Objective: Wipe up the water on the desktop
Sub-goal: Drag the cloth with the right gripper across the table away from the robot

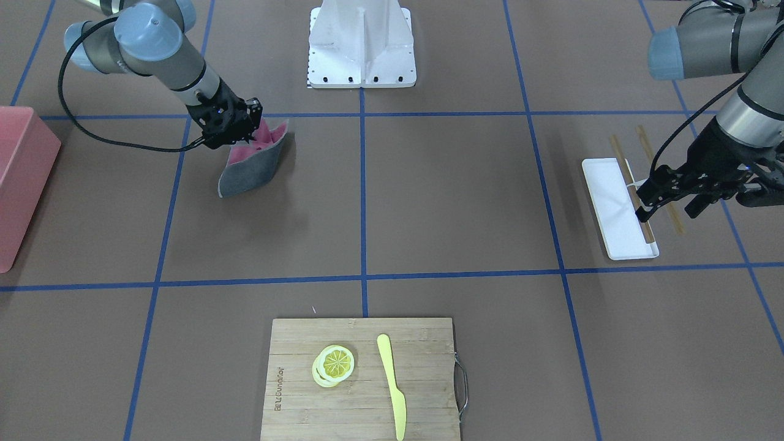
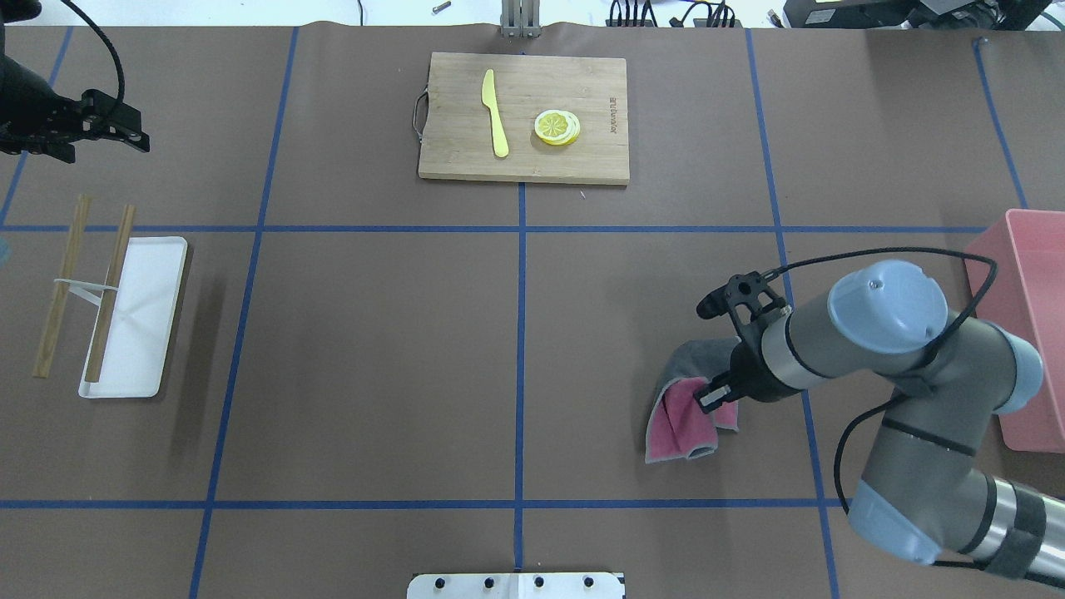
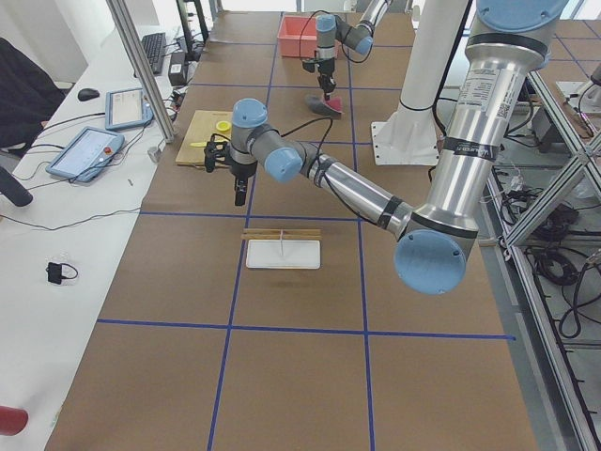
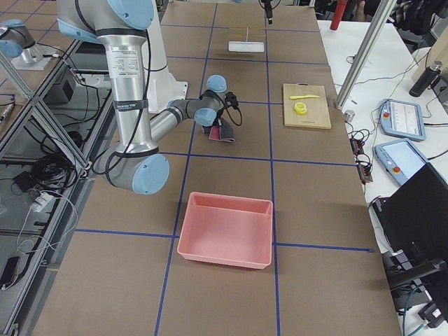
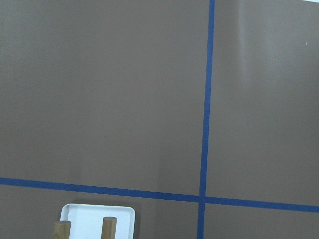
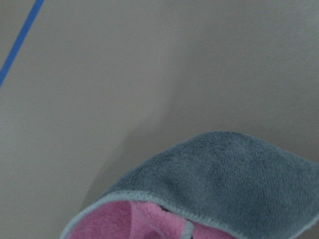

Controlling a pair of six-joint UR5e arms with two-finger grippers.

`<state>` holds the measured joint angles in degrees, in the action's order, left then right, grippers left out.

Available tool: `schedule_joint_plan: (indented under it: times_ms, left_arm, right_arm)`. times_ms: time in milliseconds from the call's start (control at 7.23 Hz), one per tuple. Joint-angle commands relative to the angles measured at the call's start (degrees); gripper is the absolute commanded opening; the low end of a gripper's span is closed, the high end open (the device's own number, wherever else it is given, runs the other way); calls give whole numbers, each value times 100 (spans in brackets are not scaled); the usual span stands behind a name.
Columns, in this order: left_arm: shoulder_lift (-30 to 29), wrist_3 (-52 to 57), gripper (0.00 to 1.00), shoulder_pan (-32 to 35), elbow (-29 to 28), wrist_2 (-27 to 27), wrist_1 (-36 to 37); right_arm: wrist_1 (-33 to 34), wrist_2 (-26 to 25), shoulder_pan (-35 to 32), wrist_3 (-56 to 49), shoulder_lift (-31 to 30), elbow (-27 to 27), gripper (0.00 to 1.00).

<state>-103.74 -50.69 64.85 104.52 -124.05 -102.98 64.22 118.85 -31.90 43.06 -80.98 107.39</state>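
The desktop (image 1: 453, 196) is brown and crossed by blue tape lines; I see no water on it. My right gripper (image 1: 248, 125) is shut on a folded cloth (image 1: 251, 171), grey outside and pink inside. The cloth's lower edge rests on the desktop (image 2: 374, 333) to the robot's right, in the overhead view (image 2: 682, 416). The right wrist view shows the cloth's grey fold (image 6: 224, 179) close up. My left gripper (image 1: 667, 211) is open and empty, and it hovers beside the white tray (image 1: 606, 202).
A bamboo cutting board (image 1: 361, 380) with lemon slices (image 1: 334, 364) and a yellow knife (image 1: 392, 386) lies at the operators' edge. Two wooden bars of a rack stand raised along the tray's long side. A pink bin (image 1: 21, 177) stands beyond the right arm. The robot's base (image 1: 361, 46) is opposite.
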Motion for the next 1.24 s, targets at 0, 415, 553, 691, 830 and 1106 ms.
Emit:
schedule_joint_plan:
  times_ms: [0, 415, 553, 691, 830, 1106]
  left_arm:
    - [56, -3, 99, 63, 59, -40, 24]
    - [826, 1053, 99, 509, 112, -57, 42]
    - [1282, 2096, 99, 842, 130, -57, 41]
    - [1669, 3238, 99, 1150, 69, -49, 59]
    - [1847, 4285, 99, 1571, -271, -66, 68]
    - [1841, 4910, 99, 1777, -616, -58, 59]
  right_arm:
    - [-14, 611, -954, -839, 161, -716, 0]
    - [-23, 938, -1791, -1930, 170, -1421, 0]
    - [-23, 974, -1889, -1977, 170, -1492, 0]
    - [-23, 983, -1890, -1977, 179, -1493, 0]
    - [-49, 1009, -1864, -1968, 188, -1466, 0]
    - [-67, 1157, -1585, -1881, -135, -977, 0]
